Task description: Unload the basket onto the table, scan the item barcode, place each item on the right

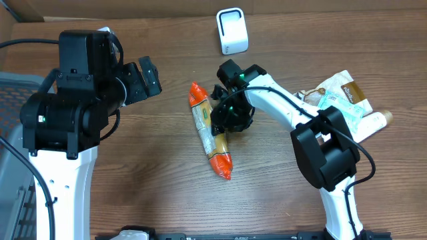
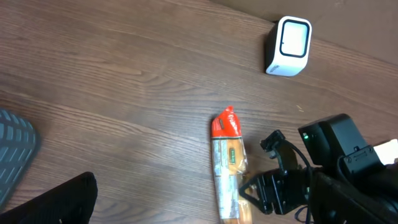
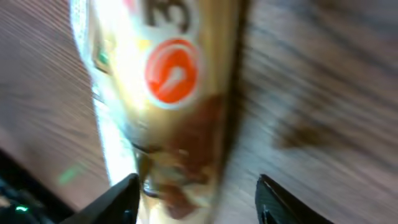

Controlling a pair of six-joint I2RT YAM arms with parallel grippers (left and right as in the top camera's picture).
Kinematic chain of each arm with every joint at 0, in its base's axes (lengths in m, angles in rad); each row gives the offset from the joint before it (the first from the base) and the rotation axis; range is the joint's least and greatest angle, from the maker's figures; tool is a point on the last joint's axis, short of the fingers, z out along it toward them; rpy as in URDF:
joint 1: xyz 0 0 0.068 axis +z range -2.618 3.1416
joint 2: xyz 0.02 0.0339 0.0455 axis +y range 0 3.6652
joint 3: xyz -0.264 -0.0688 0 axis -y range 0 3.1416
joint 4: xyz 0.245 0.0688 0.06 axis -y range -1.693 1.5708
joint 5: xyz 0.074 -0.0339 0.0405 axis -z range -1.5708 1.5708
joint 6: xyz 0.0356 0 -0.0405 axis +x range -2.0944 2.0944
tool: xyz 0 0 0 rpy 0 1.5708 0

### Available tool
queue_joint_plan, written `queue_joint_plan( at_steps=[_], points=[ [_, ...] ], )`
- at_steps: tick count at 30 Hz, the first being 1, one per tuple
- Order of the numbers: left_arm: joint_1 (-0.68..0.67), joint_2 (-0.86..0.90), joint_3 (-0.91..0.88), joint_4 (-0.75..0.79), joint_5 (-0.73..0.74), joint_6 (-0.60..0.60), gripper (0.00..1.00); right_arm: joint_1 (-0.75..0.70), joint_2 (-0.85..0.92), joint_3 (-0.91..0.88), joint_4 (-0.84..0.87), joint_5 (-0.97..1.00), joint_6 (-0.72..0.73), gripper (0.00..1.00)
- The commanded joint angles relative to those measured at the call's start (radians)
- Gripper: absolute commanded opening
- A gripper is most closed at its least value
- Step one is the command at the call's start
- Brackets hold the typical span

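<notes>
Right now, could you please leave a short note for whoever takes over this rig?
Left gripper: open, empty, off to the left above the table.
Right gripper: open, low over the snack pack, pack partly between its fingers, not closed.
Snack pack lies flat mid-table; scanner stands at the far edge.
Done: approach. Left: grasp, lift, show barcode to scanner.

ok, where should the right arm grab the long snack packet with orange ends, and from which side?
Probably mid-body, from above, jaws across the narrow width. The long clear snack packet with orange ends lies flat on the wooden table, slanted, and its ends look like thin crimps. The right gripper hovers open over that stretch.
</notes>
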Motion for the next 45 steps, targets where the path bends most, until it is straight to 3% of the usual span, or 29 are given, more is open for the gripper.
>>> queue_joint_plan(
  at_steps=[1,9,18,23,26,31,37,45],
  points=[
    [0.004,0.002,0.015,0.001,-0.005,-0.006,0.99,-0.036,-0.052,0.060,-0.025,0.079,-0.119,0.62],
    [0.004,0.002,0.015,0.001,-0.005,-0.006,1.00,-0.013,-0.050,0.137,-0.069,-0.014,-0.236,0.63],
    [0.004,0.002,0.015,0.001,-0.005,-0.006,0.99,0.066,-0.048,-0.019,0.068,0.070,-0.126,0.64],
    [0.004,0.002,0.015,0.001,-0.005,-0.006,1.00,0.070,-0.048,-0.040,0.095,0.165,-0.100,0.58],
    [0.004,0.002,0.015,0.001,-0.005,-0.006,0.99,0.070,-0.048,-0.040,0.109,0.192,-0.100,0.51],
    [0.004,0.002,0.015,0.001,-0.005,-0.006,0.99,0.070,-0.048,-0.039,0.124,0.190,-0.099,0.29],
    [0.004,0.002,0.015,0.001,-0.005,-0.006,0.99,0.064,-0.050,-0.018,0.105,0.074,-0.100,0.06],
    [0.004,0.002,0.015,0.001,-0.005,-0.006,1.00,0.011,-0.050,0.061,0.011,-0.148,-0.100,0.04]
  ],
)
